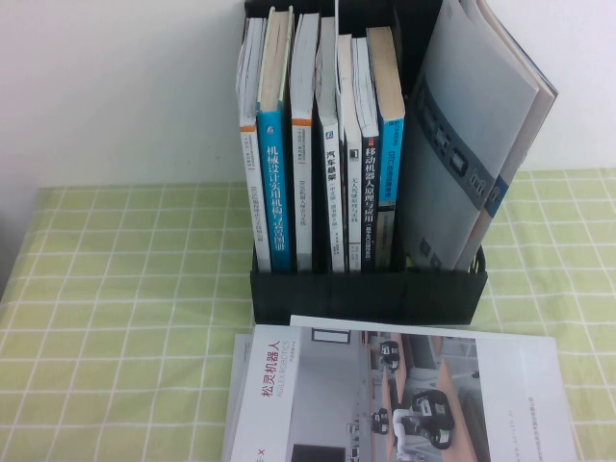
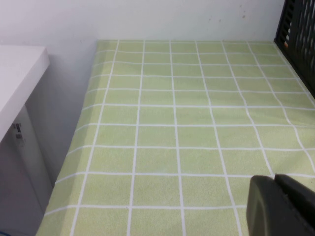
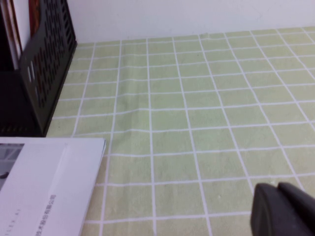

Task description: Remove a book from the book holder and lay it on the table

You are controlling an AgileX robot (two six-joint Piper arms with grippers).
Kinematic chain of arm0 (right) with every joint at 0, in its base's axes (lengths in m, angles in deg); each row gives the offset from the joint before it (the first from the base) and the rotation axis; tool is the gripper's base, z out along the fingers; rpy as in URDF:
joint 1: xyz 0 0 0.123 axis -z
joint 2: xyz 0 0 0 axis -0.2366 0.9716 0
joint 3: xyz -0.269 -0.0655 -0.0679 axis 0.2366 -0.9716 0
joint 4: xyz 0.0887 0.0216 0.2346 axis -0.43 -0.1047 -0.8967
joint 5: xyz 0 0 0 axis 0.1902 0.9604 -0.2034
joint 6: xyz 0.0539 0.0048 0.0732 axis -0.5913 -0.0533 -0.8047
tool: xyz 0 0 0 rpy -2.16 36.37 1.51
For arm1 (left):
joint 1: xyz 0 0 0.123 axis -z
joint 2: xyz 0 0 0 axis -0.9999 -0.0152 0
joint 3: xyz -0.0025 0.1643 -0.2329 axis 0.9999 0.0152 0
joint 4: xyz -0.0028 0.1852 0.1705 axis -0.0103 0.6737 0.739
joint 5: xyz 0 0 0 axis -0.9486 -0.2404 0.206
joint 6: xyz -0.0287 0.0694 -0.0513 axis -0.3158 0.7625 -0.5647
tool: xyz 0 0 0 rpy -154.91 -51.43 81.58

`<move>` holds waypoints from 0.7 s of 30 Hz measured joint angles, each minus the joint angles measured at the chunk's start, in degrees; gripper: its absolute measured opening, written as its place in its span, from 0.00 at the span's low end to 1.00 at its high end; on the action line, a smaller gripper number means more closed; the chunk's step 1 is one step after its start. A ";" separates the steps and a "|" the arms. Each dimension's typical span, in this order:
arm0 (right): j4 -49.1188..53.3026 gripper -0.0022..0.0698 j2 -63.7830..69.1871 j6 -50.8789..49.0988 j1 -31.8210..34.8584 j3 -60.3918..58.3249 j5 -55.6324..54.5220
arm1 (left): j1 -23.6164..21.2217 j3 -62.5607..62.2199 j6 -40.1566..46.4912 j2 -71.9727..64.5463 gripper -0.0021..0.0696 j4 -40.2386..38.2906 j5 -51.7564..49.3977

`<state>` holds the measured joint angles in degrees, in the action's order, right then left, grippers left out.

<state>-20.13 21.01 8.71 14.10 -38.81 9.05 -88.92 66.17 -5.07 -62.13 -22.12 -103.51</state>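
Note:
The black book holder stands at the back middle of the table and holds several upright books. In its right slot leans the book, grey cover with a dark picture band facing me. Neither gripper shows in the high view. My left gripper hovers shut and empty over bare cloth, left of the holder's slatted side. My right gripper hovers shut and empty over cloth, right of the holder.
A grey booklet with a blue band leans behind the book. A white booklet with a grey office-robot photo lies flat in front of the holder, and its corner shows in the right wrist view. A white ledge borders the table's left edge.

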 joint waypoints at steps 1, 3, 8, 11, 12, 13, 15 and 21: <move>0.00 0.03 0.00 0.00 0.00 0.00 0.00 | 0.00 0.00 0.04 0.00 0.02 0.00 0.00; 0.00 0.03 0.00 0.00 0.00 0.00 0.00 | 0.00 0.00 0.04 0.00 0.02 0.00 0.00; 0.00 0.03 0.00 0.00 0.00 0.00 -0.12 | 0.00 0.00 0.04 0.00 0.02 0.00 0.00; 0.00 0.03 0.00 0.00 0.00 0.00 -1.34 | 0.00 0.00 0.14 0.00 0.02 0.00 0.00; 0.00 0.03 0.00 0.00 0.00 0.00 -2.46 | 0.00 0.00 0.14 0.00 0.02 0.00 0.00; 0.00 0.03 0.00 0.00 0.00 0.00 -3.52 | 0.00 0.00 0.14 0.00 0.02 0.00 0.00; 0.00 0.03 0.00 0.00 0.00 0.00 -6.75 | 0.00 0.00 0.14 0.00 0.02 0.00 0.35; 0.00 0.03 0.00 -2.40 0.00 0.00 -17.70 | 0.00 0.13 0.14 0.00 0.02 -2.32 8.20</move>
<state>-20.13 21.01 6.32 14.10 -38.81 -8.65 -88.92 66.29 -4.93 -62.13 -24.44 -95.31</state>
